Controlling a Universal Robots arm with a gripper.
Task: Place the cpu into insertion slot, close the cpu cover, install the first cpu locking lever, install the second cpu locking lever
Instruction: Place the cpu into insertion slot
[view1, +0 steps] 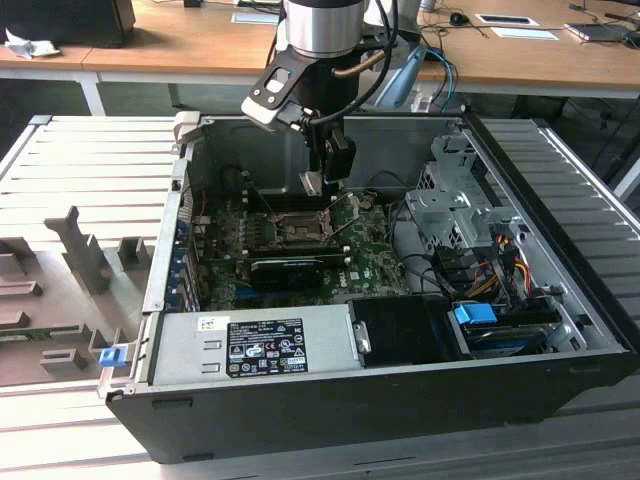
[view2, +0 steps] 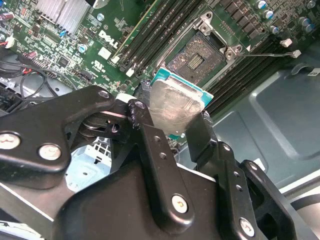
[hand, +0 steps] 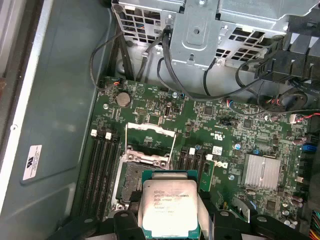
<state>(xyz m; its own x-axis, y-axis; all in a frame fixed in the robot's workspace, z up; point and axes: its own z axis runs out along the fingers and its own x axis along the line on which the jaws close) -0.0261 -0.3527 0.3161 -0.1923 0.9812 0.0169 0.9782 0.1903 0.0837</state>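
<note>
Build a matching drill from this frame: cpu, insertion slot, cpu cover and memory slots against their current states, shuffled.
Things:
1. cpu
2. insertion slot
3. cpu cover
4. memory slots

States:
A. swung up, standing open
B. long and black, in rows on both sides of the socket
C. clamped in the gripper, above the board
D. bare, no chip seated in it

Pairs: 1-C, 2-D, 3-A, 4-B
</note>
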